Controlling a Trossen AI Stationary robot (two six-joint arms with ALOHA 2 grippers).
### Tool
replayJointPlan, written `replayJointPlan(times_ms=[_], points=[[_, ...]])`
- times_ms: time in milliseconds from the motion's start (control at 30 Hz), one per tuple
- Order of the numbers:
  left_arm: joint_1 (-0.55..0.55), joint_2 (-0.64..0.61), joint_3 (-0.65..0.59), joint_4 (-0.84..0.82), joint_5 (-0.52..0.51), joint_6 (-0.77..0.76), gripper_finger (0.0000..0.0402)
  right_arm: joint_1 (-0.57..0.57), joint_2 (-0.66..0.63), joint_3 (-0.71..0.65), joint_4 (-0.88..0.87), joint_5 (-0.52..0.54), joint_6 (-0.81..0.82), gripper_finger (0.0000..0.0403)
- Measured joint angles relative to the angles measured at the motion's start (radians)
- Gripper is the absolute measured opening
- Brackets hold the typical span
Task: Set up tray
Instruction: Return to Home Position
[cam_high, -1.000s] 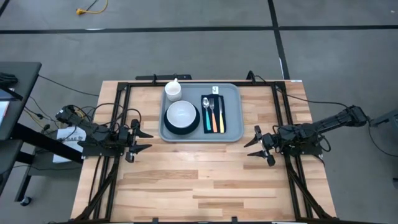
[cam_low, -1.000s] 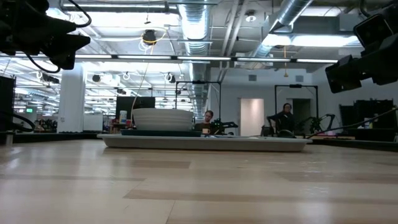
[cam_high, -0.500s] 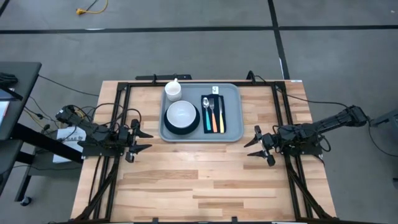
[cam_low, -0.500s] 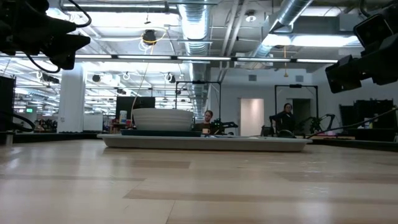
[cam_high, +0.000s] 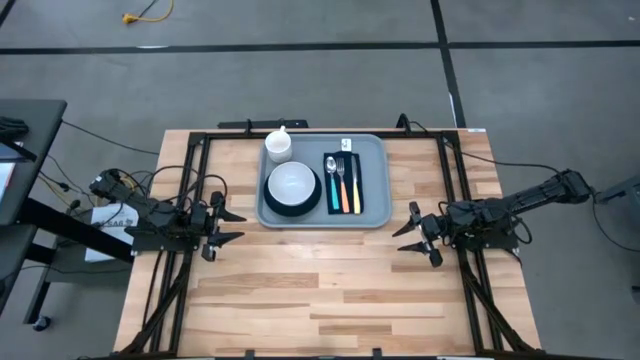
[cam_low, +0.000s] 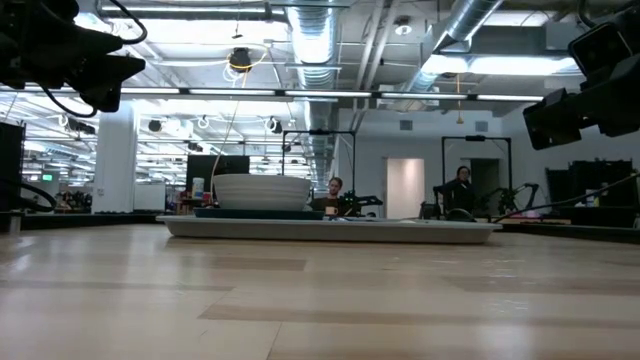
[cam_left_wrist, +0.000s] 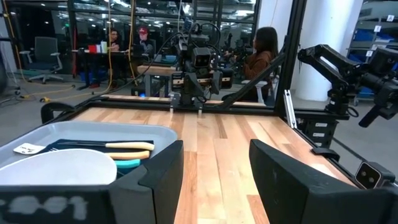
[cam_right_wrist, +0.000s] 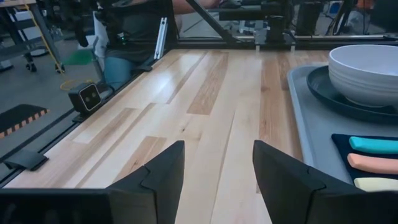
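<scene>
1. The tray (cam_high: 375, 190) lies flat at the far middle of the table (cam_high: 330, 290), between the two arms and touched by neither.
2. On the tray, a white bowl (cam_high: 292, 184) sits on a dark round plate (cam_high: 292, 210). A white cup (cam_high: 278, 146) stands in the far corner on the left arm's side.
3. A dark napkin (cam_right_wrist: 342, 146) lies beside the plate and carries three pieces laid parallel: a blue spoon (cam_high: 332, 180) nearest the bowl, an orange fork (cam_high: 344, 185) in the middle and a yellow knife (cam_high: 356, 190) outermost.
4. A small white item (cam_high: 347, 145) lies just beyond the napkin; it is too small to identify, possibly a card or packet.
5. The left gripper (cam_high: 238, 227) is above the left edge of the table, well apart from the tray. Its fingers (cam_left_wrist: 155, 180) are spread with nothing between them.
6. The right gripper (cam_high: 405, 238) is near the tray's near right corner without touching it. It is likewise parted and empty (its wrist view shows bare table between the fingers (cam_right_wrist: 155, 174)).
7. Step in hand, as judged: the setting looks complete, and the arms are at rest.
8. The next move calls for no grasp. Each arm need only fold back to its own side, the right one keeping clear of the tray's rim.
</scene>
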Motion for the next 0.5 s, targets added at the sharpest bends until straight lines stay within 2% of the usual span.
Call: replayJointPlan(times_ms=[500], points=[[0.000,0.000,0.000,0.000,0.000,-0.002,0.0173,0.000,0.000,0.000,0.000,0.000,0.000,0.0180]])
